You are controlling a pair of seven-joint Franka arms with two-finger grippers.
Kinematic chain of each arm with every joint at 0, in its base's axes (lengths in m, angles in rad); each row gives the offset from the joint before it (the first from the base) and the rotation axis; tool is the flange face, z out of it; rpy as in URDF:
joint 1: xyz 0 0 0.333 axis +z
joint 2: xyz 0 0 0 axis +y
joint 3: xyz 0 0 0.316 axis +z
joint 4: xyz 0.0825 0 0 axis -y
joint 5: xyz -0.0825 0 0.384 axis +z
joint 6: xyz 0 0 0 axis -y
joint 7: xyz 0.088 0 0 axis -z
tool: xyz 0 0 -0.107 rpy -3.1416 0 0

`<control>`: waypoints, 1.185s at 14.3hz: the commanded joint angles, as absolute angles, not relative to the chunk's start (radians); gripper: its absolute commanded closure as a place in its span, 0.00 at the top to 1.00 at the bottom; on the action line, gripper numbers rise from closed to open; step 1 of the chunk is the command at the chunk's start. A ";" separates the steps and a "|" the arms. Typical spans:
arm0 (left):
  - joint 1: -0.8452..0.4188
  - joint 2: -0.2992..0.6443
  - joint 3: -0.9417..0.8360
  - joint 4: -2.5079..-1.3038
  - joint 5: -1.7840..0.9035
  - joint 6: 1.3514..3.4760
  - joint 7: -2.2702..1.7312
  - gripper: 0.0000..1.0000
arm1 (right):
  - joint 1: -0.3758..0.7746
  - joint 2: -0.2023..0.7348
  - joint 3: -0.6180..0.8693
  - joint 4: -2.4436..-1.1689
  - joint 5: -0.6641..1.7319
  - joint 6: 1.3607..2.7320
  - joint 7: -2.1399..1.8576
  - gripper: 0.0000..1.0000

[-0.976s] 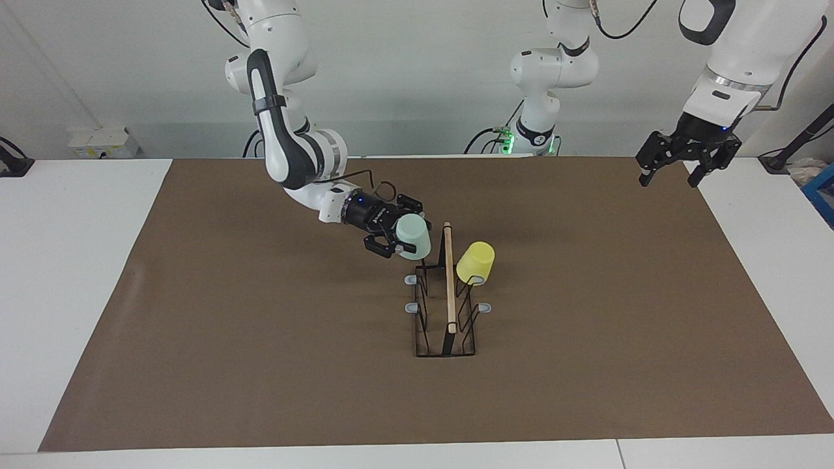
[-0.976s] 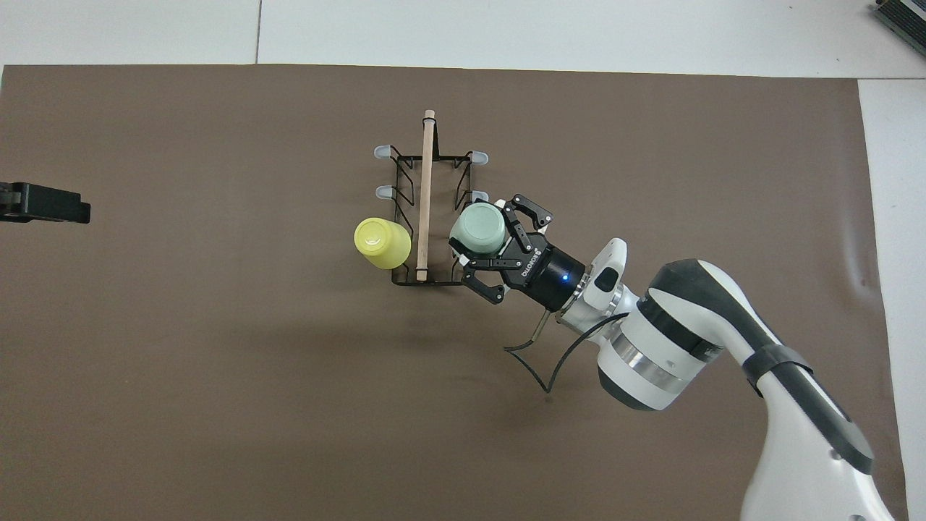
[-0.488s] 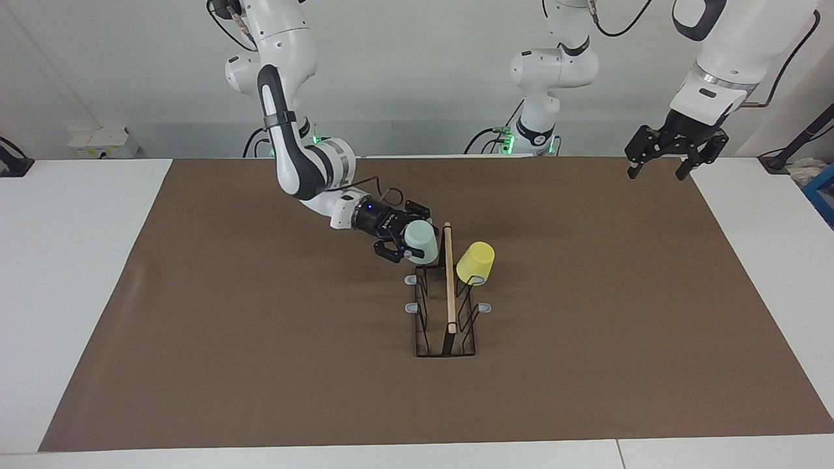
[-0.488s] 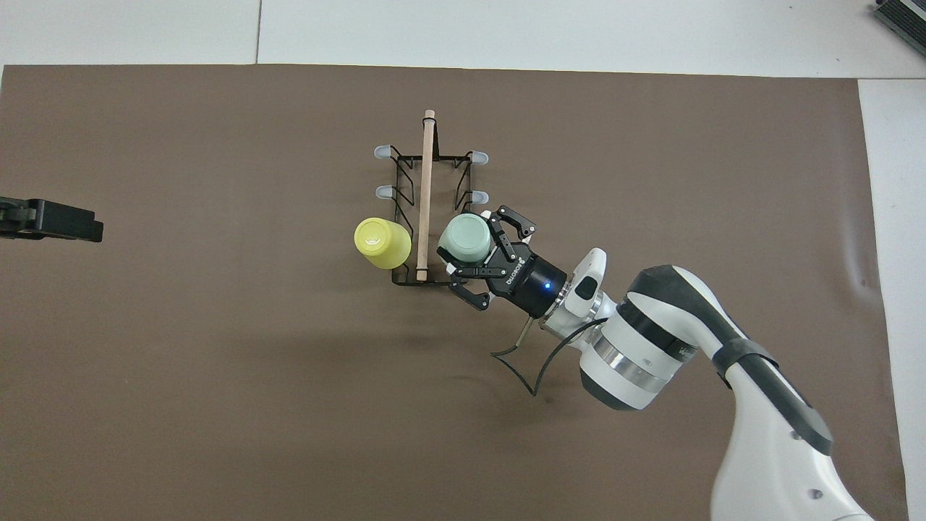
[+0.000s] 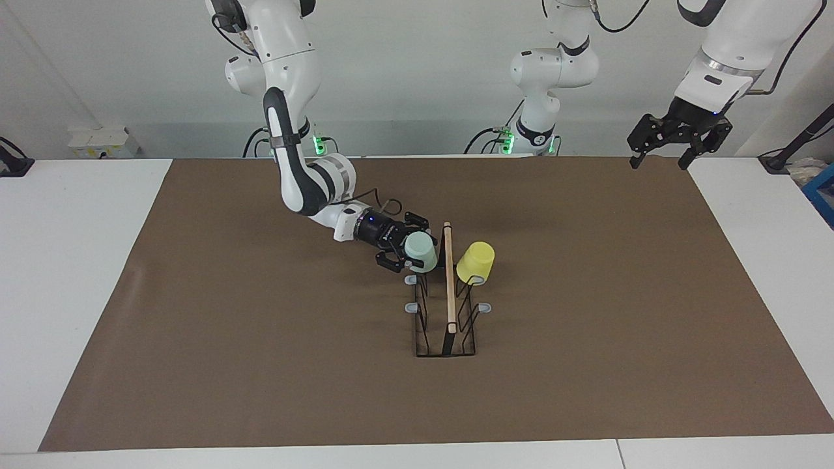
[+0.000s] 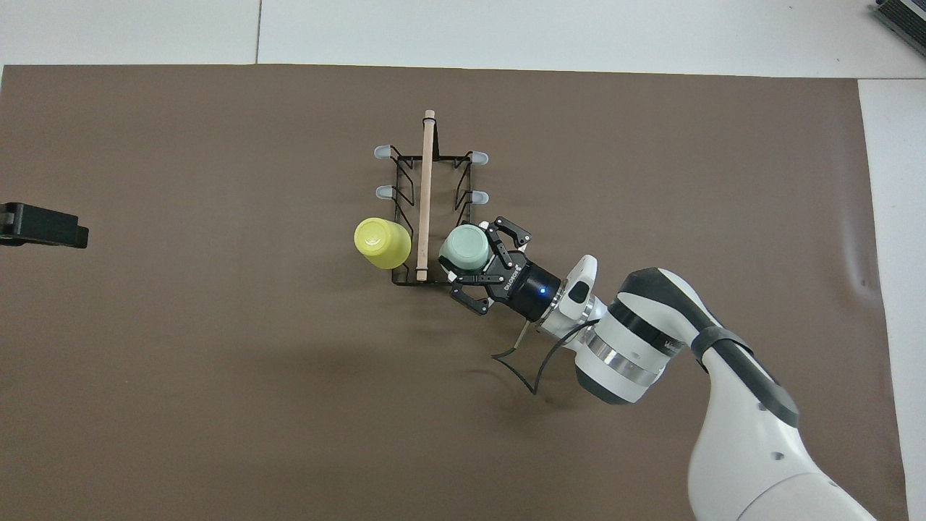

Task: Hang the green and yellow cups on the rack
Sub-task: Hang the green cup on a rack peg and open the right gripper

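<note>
Green cup point(image 5: 420, 251) in right tool point(image 5: 405, 251) at rack point(image 5: 445, 326)

Two cups: one green cup point(image 5: 421, 251) in the right gripper point(image 5: 405, 255), one yellow cup point(image 5: 475, 262); one rack point(image 5: 445, 326); one brown mat point(image 5: 260, 365).

Mint green cup point(image 5: 421, 251), yellow cup point(image 5: 475, 262), blk wire rack point(image 5: 445, 339) w/ pale wood bar, brown mat point(image 5: 260, 352)
</note>
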State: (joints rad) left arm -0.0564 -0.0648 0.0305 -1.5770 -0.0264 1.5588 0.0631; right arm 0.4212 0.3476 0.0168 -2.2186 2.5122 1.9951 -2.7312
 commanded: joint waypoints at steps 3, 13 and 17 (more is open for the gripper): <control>-0.026 -0.049 -0.001 -1.545 -0.008 1.506 0.043 1.00 | 0.416 0.350 0.023 -2.249 2.574 1.947 -2.826 0.00; -0.025 -0.041 -0.029 -1.560 0.021 1.531 0.020 1.00 | 0.411 0.351 0.021 -2.244 2.559 1.960 -2.803 1.00; -0.028 -0.016 -0.023 -1.549 0.015 1.540 0.023 1.00 | 0.407 0.351 0.021 -2.246 2.540 1.963 -2.801 1.00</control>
State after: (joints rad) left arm -0.0320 -0.0464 -0.0226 -1.5734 0.0074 1.5380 0.0261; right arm 0.4141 0.3498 0.0156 -2.2337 2.5158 1.9682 -2.7312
